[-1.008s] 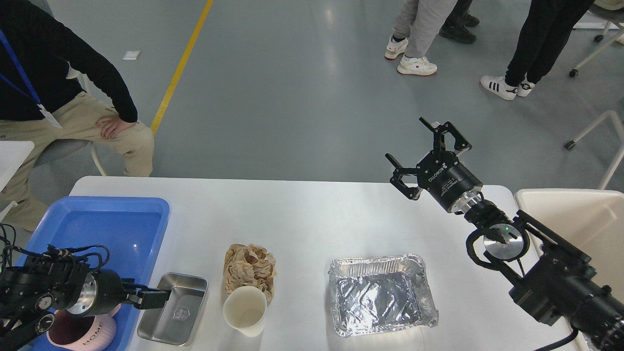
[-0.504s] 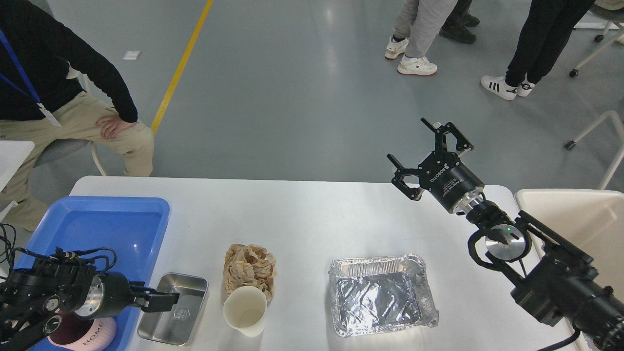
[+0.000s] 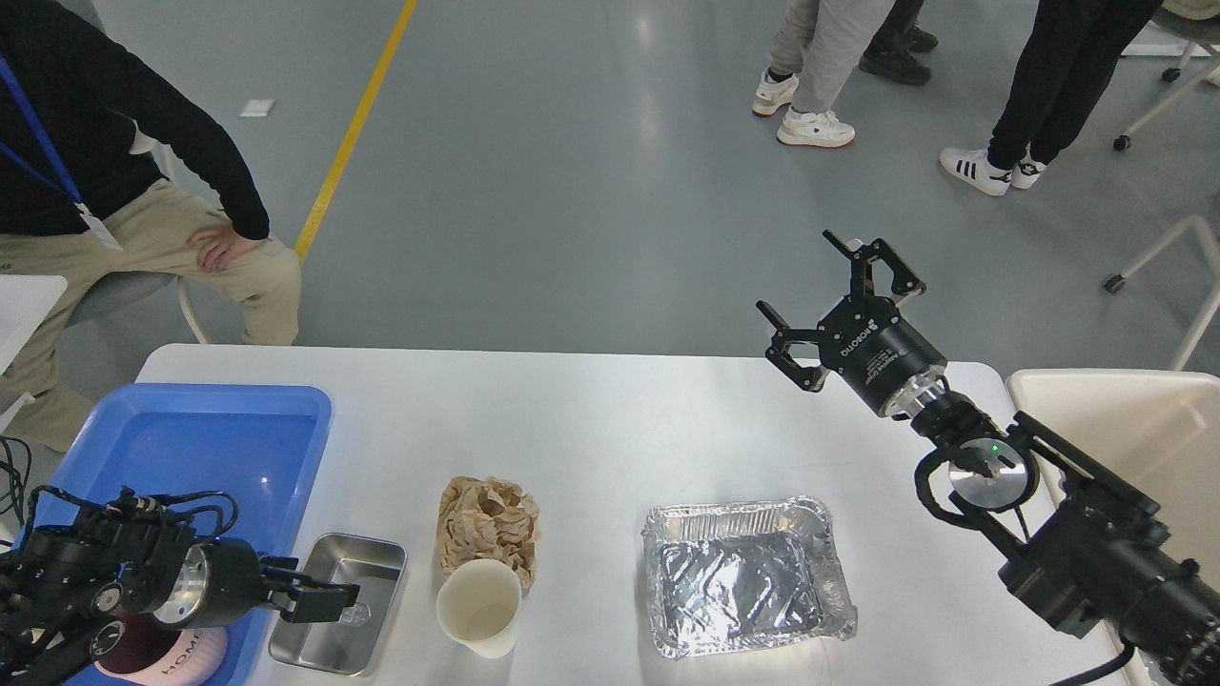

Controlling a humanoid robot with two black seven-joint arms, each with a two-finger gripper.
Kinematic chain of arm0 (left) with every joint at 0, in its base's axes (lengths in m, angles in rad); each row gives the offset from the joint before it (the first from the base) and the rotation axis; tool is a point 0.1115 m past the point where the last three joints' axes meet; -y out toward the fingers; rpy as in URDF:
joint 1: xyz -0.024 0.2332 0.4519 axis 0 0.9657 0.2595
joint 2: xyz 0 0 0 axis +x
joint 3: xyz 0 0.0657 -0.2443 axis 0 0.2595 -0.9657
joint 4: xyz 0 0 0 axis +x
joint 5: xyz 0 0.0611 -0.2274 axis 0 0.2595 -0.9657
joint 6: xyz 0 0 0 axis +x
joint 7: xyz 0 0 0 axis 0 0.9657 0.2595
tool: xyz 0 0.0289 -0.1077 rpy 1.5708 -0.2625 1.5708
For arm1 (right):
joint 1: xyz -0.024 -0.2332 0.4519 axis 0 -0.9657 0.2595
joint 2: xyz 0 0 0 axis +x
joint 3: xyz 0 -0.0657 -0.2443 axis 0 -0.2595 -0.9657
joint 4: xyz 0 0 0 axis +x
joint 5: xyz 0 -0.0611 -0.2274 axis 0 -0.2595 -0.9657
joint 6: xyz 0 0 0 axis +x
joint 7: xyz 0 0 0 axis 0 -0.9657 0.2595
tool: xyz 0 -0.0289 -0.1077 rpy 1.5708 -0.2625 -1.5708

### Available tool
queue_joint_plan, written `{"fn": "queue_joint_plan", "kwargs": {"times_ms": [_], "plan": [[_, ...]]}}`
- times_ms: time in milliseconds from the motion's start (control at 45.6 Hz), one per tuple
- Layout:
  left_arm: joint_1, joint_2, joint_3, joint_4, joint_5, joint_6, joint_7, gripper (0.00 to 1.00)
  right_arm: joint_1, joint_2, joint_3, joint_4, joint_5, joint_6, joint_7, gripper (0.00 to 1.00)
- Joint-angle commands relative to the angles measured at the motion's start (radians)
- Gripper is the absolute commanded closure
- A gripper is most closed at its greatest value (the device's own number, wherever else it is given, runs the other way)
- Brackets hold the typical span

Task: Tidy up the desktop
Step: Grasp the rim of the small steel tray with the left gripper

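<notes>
Across the near half of the view lies the counter (image 3: 591, 429), a large, plain white, smooth rectangular top with rounded corners, by far the widest item present; its surface is glossy enough to carry soft reflections. At its near-left end sits a blue plastic tray (image 3: 205, 433), holding a pink cup (image 3: 162, 657) at its near edge. Just right of the tray rests a small steel tin (image 3: 367, 572), open side up. Further right stands a crumpled brown paper wad (image 3: 488, 519), with a cream paper cup (image 3: 478, 608) touching its near side. Right of centre lies a foil tray (image 3: 745, 576), empty and wrinkled. A cream-coloured bin (image 3: 1125, 419) stands beyond the counter's right end.

The left tool (image 3: 329, 602) reaches in from the left and hangs over the steel tin; its fingers overlap from this angle, so whether it is clenched or released cannot be told. The right tool (image 3: 824, 300) is raised above the far-right part of the counter, fingers spread wide and released, holding nothing.

Beyond the counter, a seated person (image 3: 114, 191) occupies the far left, and standing legs (image 3: 820, 67) appear at the far right on grey floor.
</notes>
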Motion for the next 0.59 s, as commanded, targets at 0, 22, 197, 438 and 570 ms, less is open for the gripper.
{"fn": "queue_joint_plan", "kwargs": {"times_ms": [0, 22, 197, 438, 570], "plan": [[0.0, 0.0, 0.0, 0.017, 0.016, 0.003, -0.013, 0.09, -0.001, 0.0, 0.0, 0.0, 0.0, 0.0, 0.0, 0.0], [-0.001, 0.0, 0.0, 0.02, 0.016, 0.003, -0.013, 0.09, -0.001, 0.0, 0.001, 0.0, 0.0, 0.0, 0.0, 0.0], [-0.001, -0.005, -0.002, 0.041, 0.017, 0.017, -0.016, 0.09, -0.002, 0.0, 0.0, 0.0, 0.0, 0.0, 0.0, 0.0], [-0.009, -0.032, 0.0, 0.052, 0.04, 0.02, -0.049, 0.17, -0.005, 0.0, 0.0, 0.0, 0.0, 0.0, 0.0, 0.0], [-0.011, -0.04, 0.0, 0.07, 0.057, 0.02, -0.066, 0.18, -0.005, -0.002, 0.001, 0.0, 0.0, 0.0, 0.0, 0.0]]}}
